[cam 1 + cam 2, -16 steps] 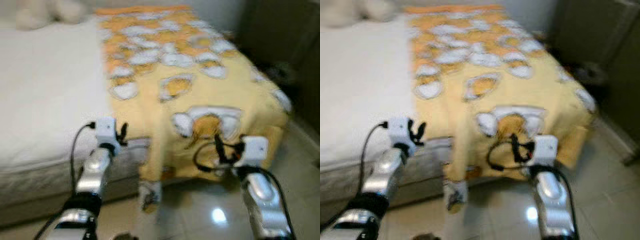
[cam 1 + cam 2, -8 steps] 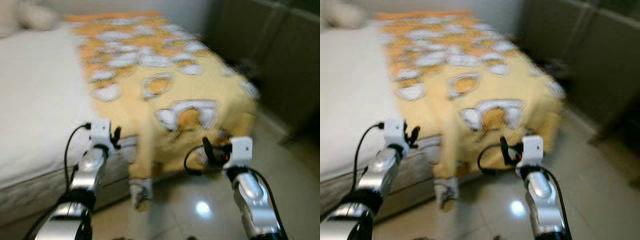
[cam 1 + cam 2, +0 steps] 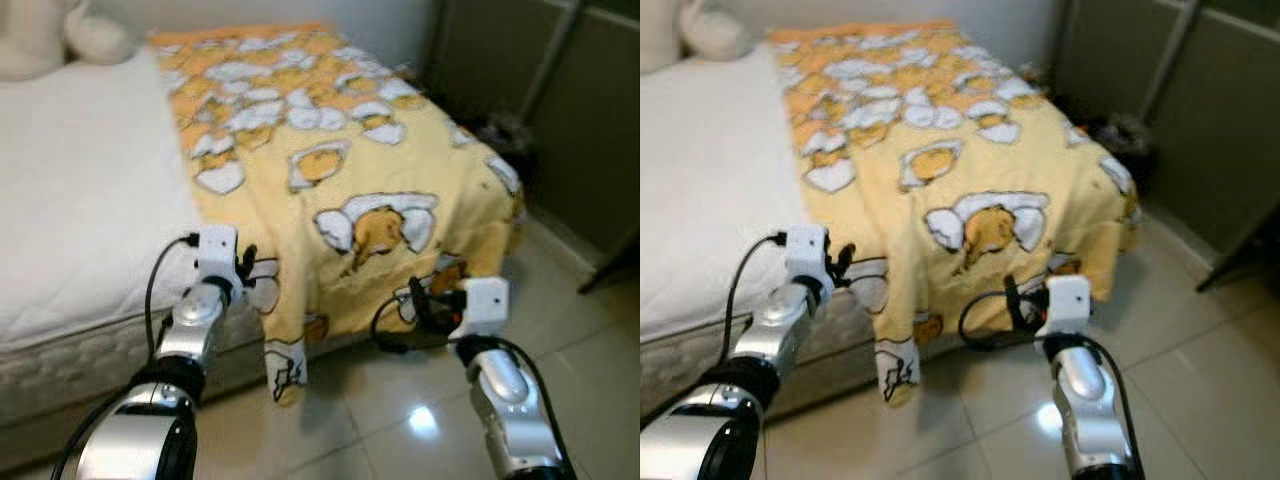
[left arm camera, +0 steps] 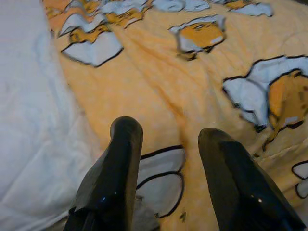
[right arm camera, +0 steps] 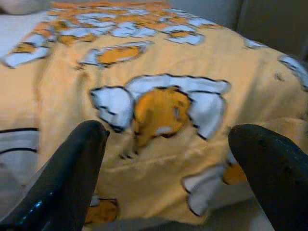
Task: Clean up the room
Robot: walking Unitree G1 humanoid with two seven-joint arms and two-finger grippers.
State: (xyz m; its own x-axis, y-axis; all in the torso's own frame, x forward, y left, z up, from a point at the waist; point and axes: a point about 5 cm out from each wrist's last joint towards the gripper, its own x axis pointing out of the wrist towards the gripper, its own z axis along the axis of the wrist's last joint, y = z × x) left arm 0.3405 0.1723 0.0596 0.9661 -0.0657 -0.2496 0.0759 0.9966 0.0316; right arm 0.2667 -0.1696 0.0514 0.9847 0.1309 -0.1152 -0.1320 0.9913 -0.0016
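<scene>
A yellow blanket (image 3: 340,170) printed with white and orange egg figures covers the right half of a bed with a white mattress (image 3: 80,210). One corner of the blanket (image 3: 283,365) droops over the front edge toward the floor. My left gripper (image 3: 247,265) hovers at the mattress edge beside that hanging part, open, its fingers (image 4: 126,159) above the blanket edge. My right gripper (image 3: 420,300) is open near the bed's front right corner, fingers (image 5: 77,163) spread wide before the blanket (image 5: 159,110). Neither holds anything.
A cream plush toy (image 3: 60,35) lies at the head of the bed. Dark cabinet panels (image 3: 590,120) stand to the right, with a dark cluttered heap (image 3: 500,130) at their foot. Glossy tiled floor (image 3: 590,330) stretches in front and to the right.
The camera has swung and steadied, so the scene is sharper and shifted. Both arms keep about the same pose, with open fingers, near the bed's front edge.
</scene>
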